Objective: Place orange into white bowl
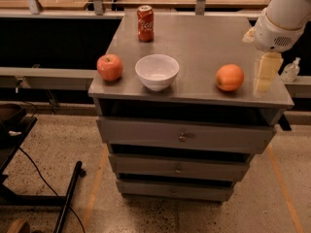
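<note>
The orange sits on the grey cabinet top near its front right. The white bowl stands empty at the front middle, well left of the orange. My gripper hangs from the white arm at the right edge of the cabinet, just right of the orange and apart from it, with pale fingers pointing down. It holds nothing.
A red-pink apple sits at the front left corner. A red soda can stands at the back left. The cabinet has drawers below. A small bottle stands on the shelf to the right. A wooden bench runs behind.
</note>
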